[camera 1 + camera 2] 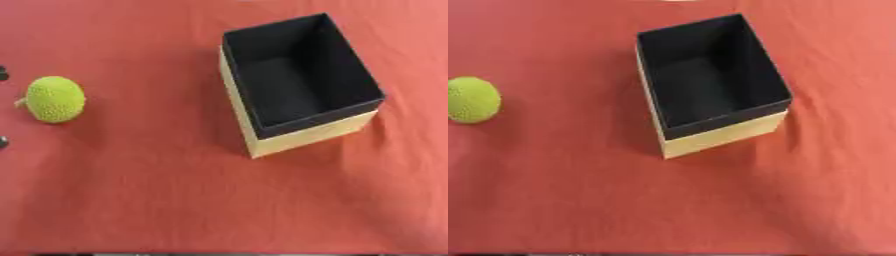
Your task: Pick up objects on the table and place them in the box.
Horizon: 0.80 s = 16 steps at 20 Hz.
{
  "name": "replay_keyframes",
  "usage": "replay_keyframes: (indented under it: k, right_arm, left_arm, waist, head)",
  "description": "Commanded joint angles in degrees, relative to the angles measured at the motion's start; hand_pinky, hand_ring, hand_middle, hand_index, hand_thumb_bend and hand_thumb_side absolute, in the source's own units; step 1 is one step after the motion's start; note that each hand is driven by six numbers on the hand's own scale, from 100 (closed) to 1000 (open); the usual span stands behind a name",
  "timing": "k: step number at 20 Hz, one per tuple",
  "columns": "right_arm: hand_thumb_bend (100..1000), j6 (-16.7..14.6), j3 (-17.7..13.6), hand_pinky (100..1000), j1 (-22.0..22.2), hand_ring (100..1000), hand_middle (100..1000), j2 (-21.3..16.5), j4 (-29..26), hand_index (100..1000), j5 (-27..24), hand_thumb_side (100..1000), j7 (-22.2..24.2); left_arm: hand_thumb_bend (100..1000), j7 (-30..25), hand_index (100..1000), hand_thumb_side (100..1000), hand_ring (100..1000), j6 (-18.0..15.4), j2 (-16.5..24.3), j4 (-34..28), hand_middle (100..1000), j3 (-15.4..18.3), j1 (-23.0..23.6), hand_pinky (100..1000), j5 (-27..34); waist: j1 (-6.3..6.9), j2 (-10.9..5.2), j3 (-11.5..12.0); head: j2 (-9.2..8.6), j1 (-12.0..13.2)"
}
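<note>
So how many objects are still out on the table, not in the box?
1. A green bumpy ball lies on the red cloth at the far left, apart from the box, whose visible inside looks empty.

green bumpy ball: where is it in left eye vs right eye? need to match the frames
Left eye view: the green bumpy ball lies near the left edge, at mid-height, fully in frame on the red cloth.
Right eye view: the same ball sits hard against the left edge.
Shared landmark: the open box with a black inside and tan outer walls, to the ball's right in both views.
</note>
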Motion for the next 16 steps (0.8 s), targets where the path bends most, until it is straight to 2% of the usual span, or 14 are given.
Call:
replay_keyframes:
  k: [1,4,8,12,14,16]
  right_arm:
    - [100,0.01,-0.22,741,-0.58,795,624,-0.92,-0.89,774,-0.48,659,-0.19]
    - [100,0.04,-0.15,740,-0.59,794,622,-0.85,-0.89,773,-0.53,661,-0.19]
    - [100,0.04,-0.06,739,-0.68,794,622,-0.77,-0.89,772,-0.63,662,-0.24]
    - [100,0.01,-0.07,739,-0.67,794,621,-0.63,-0.89,772,-0.73,663,-0.38]
    - [100,-0.02,-0.08,738,-0.70,794,621,-0.55,-0.89,772,-0.79,664,-0.51]
    - [100,-0.06,-0.07,738,-0.72,793,620,-0.50,-0.89,772,-0.84,665,-0.60]
  left_arm:
    - [511,-2.87,957,349,931,-2.32,0.24,2.32,862,0.84,-2.64,1000,1.45]
    - [496,-5.65,945,347,914,-3.03,-1.42,4.94,823,0.35,-5.10,987,1.97]
    - [461,-9.16,946,343,906,-2.84,-4.72,9.41,829,-0.60,-9.16,970,3.34]
    - [412,-12.67,946,342,899,-2.20,-7.75,11.06,839,-0.90,-11.46,950,6.11]
    - [377,-14.31,941,300,887,-1.60,-8.86,10.96,836,-1.09,-12.11,930,7.61]
    - [323,-16.01,933,217,860,-0.74,-9.60,10.58,824,-1.32,-12.48,894,9.12]
  waist:
    - [0.17,-1.43,0.01]
    - [0.16,-1.47,-0.10]
    - [0.27,-1.48,-0.21]
    - [0.31,-1.42,-0.38]
    - [0.31,-1.37,-0.45]
    - [0.35,-1.32,-0.52]
  head:
    - [0.13,0.08]
    - [0.19,0.30]
    - [0.07,0.50]
    - [-0.03,0.64]
    - [-0.13,0.69]
    - [-0.18,0.76]
